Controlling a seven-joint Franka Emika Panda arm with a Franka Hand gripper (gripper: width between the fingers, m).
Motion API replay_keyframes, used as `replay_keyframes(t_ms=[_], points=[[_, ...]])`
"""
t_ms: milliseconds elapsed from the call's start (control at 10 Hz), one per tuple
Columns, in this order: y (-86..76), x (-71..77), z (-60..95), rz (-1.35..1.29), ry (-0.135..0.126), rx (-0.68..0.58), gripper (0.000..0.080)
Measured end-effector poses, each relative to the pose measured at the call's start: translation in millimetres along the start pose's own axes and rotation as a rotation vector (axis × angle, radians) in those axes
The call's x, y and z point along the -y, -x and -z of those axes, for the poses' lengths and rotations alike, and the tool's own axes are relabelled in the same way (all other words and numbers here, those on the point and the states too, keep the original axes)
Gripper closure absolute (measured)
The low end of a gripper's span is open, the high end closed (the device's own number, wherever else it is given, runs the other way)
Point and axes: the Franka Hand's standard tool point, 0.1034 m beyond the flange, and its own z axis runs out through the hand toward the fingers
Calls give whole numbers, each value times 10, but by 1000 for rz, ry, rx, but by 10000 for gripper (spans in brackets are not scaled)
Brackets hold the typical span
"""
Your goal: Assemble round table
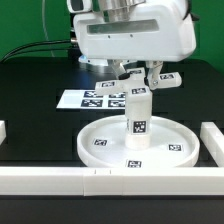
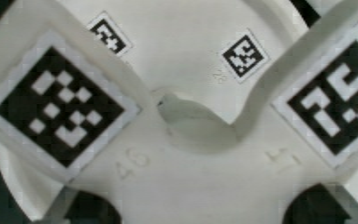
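The round disc point(image 1: 100, 142) lies flat on the black table near the front. The short cylinder leg point(image 1: 138, 115) stands upright on its central hub. The cross-shaped foot point(image 1: 167, 77) sits on top of the leg, and its tagged arms stick out to the sides. My gripper point(image 1: 140, 76) comes straight down and is shut on the foot. In the wrist view the foot point(image 2: 185, 110) fills the picture with several tags, and my dark fingertips point(image 2: 91, 205) press against its sides. The disc shows behind the foot in the wrist view.
The marker board point(image 1: 95, 99) lies behind the disc toward the exterior view's left. White border blocks run along the front point(image 1: 60, 180) and stand at the exterior view's right point(image 1: 212, 140) and left point(image 1: 3, 130). Cables hang at the back left.
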Motion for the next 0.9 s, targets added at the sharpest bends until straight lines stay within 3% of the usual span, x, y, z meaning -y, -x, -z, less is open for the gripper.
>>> replay_keyframes(t_ms=[200,700,900], points=[[72,24,-12,-190,-9,-10,354],[112,117,-33,-718,-81,-12,354],[104,134,-30,-915,-88,-3,354]])
